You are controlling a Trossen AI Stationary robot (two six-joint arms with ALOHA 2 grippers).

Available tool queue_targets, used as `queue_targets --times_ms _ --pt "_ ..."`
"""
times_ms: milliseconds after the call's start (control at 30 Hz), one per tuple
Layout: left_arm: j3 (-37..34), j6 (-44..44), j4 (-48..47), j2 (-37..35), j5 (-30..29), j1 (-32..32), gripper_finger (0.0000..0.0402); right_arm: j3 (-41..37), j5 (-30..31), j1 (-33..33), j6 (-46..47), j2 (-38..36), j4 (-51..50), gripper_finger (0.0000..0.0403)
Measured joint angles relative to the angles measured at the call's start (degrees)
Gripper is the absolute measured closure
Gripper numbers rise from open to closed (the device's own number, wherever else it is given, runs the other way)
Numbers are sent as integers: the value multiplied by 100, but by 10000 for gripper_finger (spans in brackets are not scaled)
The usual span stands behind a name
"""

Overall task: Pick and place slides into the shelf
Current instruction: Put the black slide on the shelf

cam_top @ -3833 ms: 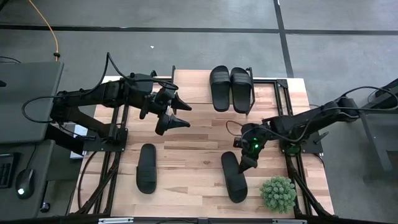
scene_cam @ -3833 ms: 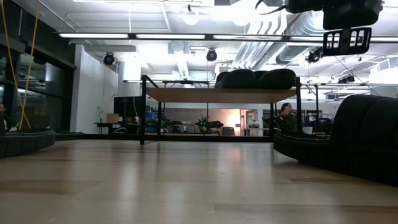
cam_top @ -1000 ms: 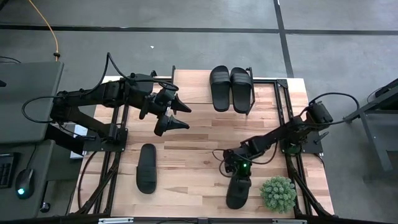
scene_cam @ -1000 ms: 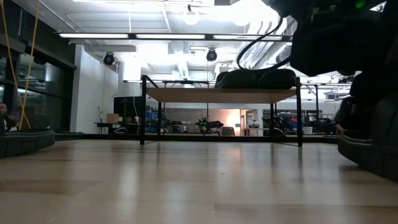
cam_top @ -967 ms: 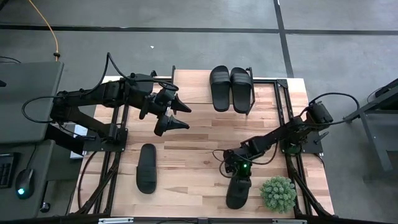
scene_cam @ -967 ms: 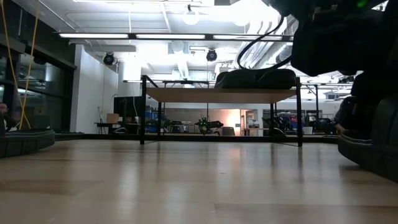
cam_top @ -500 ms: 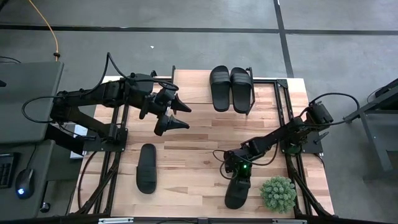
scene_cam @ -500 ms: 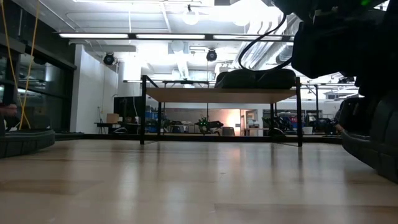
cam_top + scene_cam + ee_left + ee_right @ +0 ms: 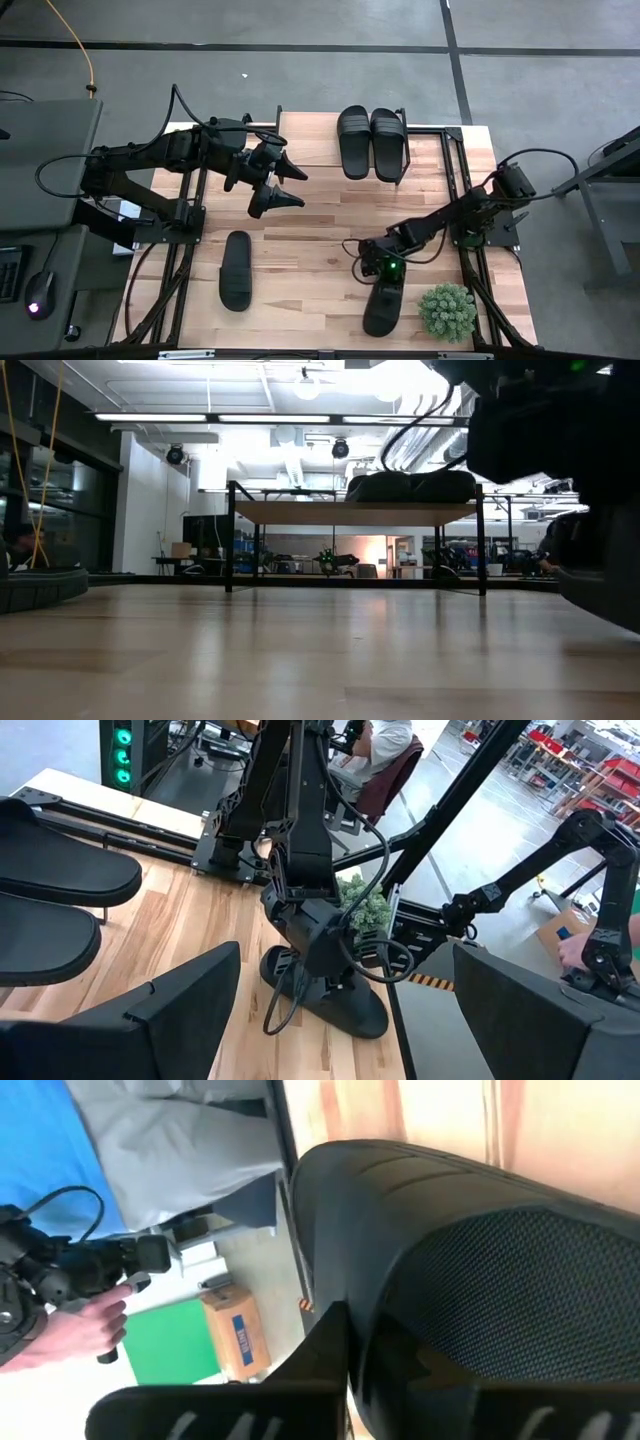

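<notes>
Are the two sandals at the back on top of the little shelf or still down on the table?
On top. The two slides lie side by side on the shelf, and the low view shows them resting above its raised top.

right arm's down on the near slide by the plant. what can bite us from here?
1. The right hand sits on one end of the slide, so the long sole may droop or swing if lifted.
2. The potted plant stands right beside that slide; a swing could clip it.
3. The shelf already carries two slides side by side, and the left hand hovers open near it, so the carry path looks tight.
</notes>
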Motion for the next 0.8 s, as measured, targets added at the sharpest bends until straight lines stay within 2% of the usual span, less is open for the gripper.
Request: queue_targets --times_ms 300,800 --pt "0 2 2 0 -77 0 55 592 -10 -323 -158 -152 -184 402" --pt "-1 168 -78 -194 -136 170 55 2877 331 -997 -1904 -152 -3204 402"
